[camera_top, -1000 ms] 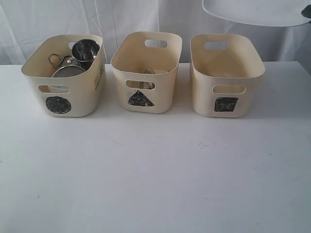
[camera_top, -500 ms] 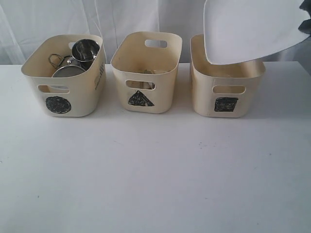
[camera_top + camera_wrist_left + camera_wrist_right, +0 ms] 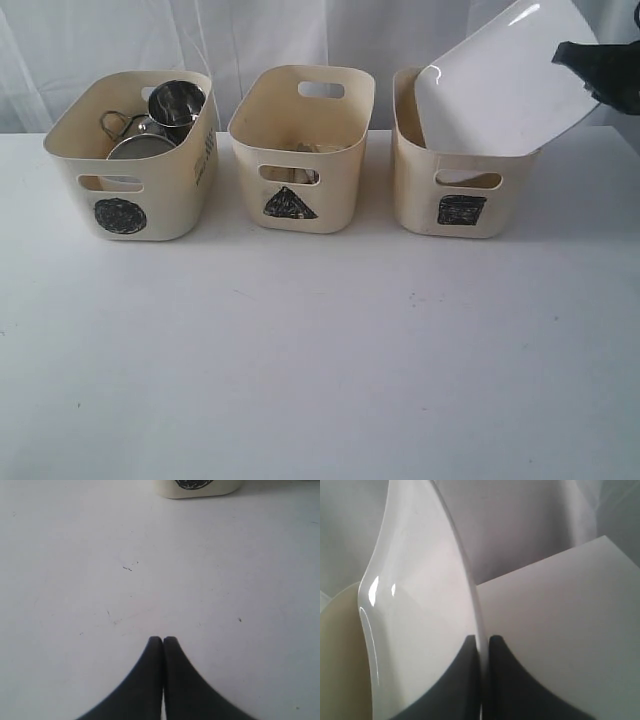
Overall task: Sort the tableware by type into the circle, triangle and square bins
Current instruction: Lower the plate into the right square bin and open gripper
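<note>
The right gripper (image 3: 481, 640) pinches the rim of the white square plate (image 3: 500, 85). The plate is tilted on edge, with its lower edge down inside the square bin (image 3: 418, 200). The left gripper (image 3: 163, 639) is closed and empty.

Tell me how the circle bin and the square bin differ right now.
The circle bin bears a scribbled black circle; the square bin a black square. The circle bin holds steel cups; the square bin has a white plate tilted in it, jutting above its rim. Nothing grips the circle bin's load; the right gripper pinches the plate's edge. Both are cream tubs with cut-out handles.
</note>
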`<state>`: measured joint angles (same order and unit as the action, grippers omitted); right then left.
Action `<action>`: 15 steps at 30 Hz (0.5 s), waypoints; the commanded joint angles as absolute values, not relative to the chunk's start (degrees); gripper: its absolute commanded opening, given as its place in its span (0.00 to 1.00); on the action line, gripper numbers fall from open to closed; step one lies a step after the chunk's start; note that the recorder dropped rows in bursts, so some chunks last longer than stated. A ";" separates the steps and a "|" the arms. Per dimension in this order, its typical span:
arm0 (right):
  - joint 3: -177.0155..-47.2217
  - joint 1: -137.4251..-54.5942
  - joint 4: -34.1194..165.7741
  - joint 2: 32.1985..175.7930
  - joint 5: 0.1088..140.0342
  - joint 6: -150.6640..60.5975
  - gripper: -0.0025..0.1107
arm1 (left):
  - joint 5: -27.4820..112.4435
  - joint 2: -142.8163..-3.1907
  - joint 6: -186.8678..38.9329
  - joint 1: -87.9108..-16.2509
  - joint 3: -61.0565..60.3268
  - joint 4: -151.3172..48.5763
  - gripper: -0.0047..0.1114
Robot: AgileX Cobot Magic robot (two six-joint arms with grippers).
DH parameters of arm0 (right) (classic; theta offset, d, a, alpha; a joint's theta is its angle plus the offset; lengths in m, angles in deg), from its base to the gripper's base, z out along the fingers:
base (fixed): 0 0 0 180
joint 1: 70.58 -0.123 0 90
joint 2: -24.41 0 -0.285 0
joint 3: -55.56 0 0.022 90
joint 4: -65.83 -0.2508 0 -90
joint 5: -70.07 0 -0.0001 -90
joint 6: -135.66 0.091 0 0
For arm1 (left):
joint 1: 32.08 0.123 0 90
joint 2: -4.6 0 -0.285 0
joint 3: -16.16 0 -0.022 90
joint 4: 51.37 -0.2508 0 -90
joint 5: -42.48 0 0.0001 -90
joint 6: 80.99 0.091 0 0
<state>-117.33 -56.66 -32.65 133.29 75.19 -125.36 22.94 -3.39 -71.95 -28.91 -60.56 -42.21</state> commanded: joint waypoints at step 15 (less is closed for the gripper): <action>-118.08 -56.86 -31.76 135.72 85.16 -126.48 0.44 | 22.39 -3.19 -71.97 -28.78 -61.06 -41.85 0.04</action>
<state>-117.61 -56.90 -32.40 135.90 84.20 -126.35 22.94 -3.39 -71.95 -28.91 -60.56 -42.21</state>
